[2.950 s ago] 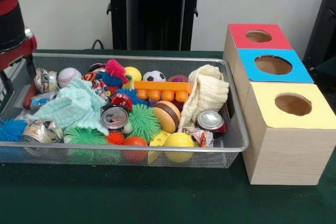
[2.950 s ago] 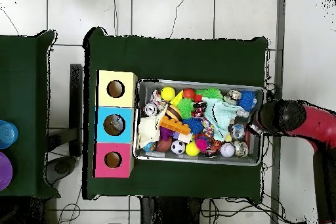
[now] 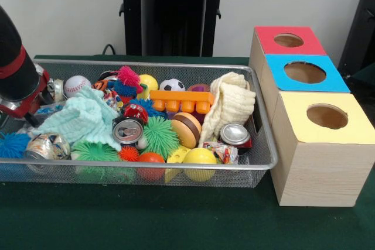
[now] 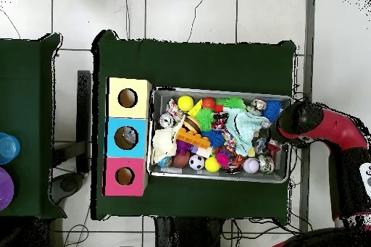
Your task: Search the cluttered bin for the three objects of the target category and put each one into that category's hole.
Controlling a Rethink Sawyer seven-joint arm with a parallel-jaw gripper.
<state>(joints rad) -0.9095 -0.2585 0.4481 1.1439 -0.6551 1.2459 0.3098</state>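
Over the cluttered bin's (image 3: 258, 118) end — the gripper (image 3: 26, 106) hangs low.

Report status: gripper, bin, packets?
Arm low over cluttered bin end; gripper open. One packet by the yellow ball. Cloths, cans crowd the rest.

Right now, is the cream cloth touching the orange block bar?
Touching. In the front view the cream cloth drapes against the right end of the orange block bar, with no gap between them.
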